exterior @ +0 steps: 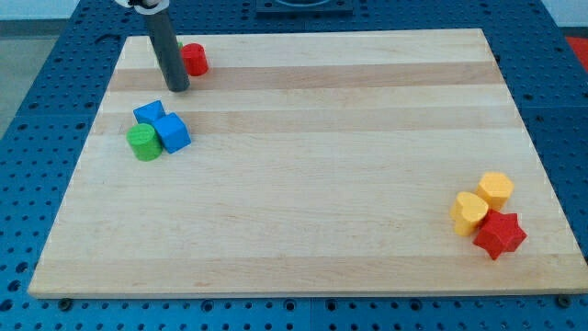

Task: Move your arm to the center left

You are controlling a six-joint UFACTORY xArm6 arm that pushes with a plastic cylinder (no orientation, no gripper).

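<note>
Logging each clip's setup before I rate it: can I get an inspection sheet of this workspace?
Surface: pale wooden board, flat, on a blue perforated base.
Job's things: my tip near the view's top left, just left of the red cylinder.
Clutter: two blue blocks touching a green cylinder; two yellow blocks and a red star clustered at the view's bottom right.
Tool: none, rod only.
Cables: nothing seen.
Surroundings: dark fixture at the view's top.

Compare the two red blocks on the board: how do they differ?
The red block near the view's top left looks rounded, like a cylinder; the red star block at the bottom right is star-shaped. The first sits just right of my tip, next to a mostly hidden green block; the star touches a yellow block. Both are red and rest on the wooden board.
</note>
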